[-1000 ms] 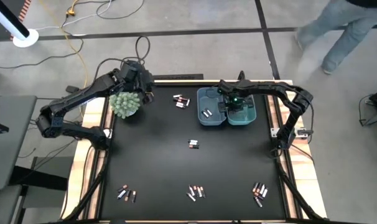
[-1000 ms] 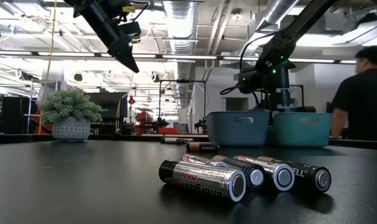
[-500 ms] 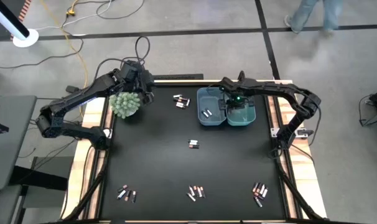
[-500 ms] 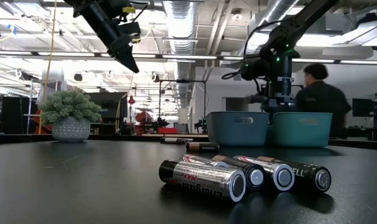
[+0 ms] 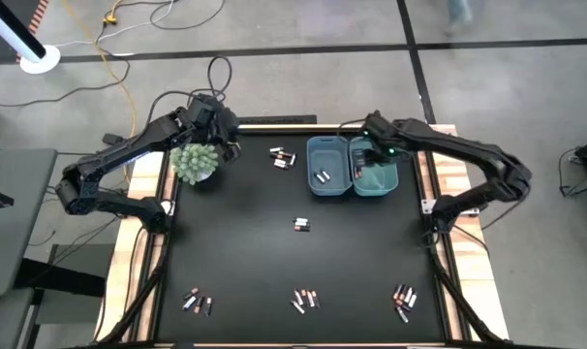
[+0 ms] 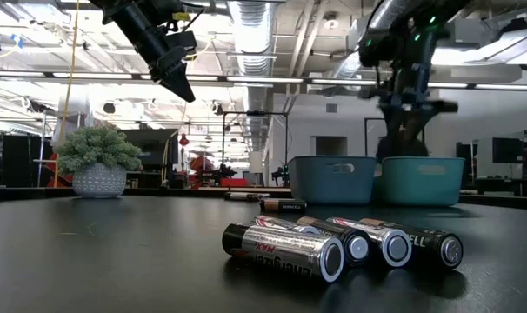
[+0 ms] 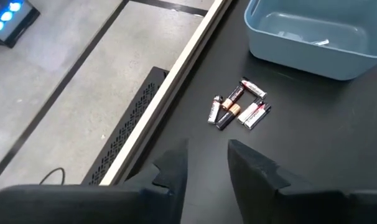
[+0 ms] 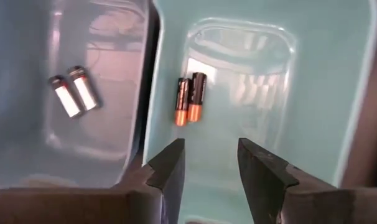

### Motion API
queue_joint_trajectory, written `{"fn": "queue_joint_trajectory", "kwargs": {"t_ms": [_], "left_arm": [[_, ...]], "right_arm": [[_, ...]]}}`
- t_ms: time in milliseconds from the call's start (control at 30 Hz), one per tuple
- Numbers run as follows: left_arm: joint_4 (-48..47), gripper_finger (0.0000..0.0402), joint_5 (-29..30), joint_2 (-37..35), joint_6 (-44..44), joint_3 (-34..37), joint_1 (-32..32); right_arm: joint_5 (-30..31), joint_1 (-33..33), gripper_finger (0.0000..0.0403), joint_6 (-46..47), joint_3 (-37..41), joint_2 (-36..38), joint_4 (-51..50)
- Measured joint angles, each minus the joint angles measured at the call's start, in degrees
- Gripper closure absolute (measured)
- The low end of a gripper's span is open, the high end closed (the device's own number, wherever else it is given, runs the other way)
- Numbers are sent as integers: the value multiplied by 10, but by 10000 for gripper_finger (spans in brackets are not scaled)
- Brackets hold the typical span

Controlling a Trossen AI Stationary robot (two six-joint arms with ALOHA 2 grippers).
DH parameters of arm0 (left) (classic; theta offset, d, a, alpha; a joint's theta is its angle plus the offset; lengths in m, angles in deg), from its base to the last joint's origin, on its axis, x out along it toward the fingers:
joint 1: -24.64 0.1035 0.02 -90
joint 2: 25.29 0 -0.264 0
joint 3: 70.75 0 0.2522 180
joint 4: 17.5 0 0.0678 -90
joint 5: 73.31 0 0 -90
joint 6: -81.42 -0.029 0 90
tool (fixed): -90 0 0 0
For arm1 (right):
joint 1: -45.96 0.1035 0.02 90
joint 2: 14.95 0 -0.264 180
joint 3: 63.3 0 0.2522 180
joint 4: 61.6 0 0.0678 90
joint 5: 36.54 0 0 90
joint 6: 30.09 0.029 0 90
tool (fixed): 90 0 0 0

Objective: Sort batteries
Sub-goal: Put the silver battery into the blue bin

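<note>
The right gripper [image 8: 208, 163] hangs over the teal bin [image 8: 319, 81], fingers spread and empty — two copper-ended batteries [image 8: 190, 98] lie inside. Two silvery batteries [image 8: 74, 91] rest in the blue bin [image 8: 20, 74] beside it. The left gripper [image 7: 207, 163], parted, hovers near a loose battery cluster [image 7: 238, 104].

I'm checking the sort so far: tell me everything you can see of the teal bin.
The teal bin is a glossy plastic rectangular tub with rounded corners, standing upright at the table's far side, pressed against the blue bin. Two dark, copper-ended batteries lie side by side on its floor. The right gripper hangs open above it.
</note>
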Motion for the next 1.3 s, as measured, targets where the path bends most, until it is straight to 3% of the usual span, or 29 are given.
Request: {"fn": "queue_joint_trajectory", "kwargs": {"t_ms": [300,667,800,967,1300], "left_arm": [[1,260,1,0,15,0,-5],[-27,260,6,2,69,0,-77],[-16,260,43,26,122,0,-117],[4,260,47,86,174,-1,-126],[2,260,-24,251,102,-76,-48]], "right_arm": [[39,111,239,69,0,139,-132],[112,397,240,238,0,273,-217],[146,486,240,299,0,273,-247],[170,549,240,333,0,248,-254],[159,582,239,424,46,176,-233]]}}
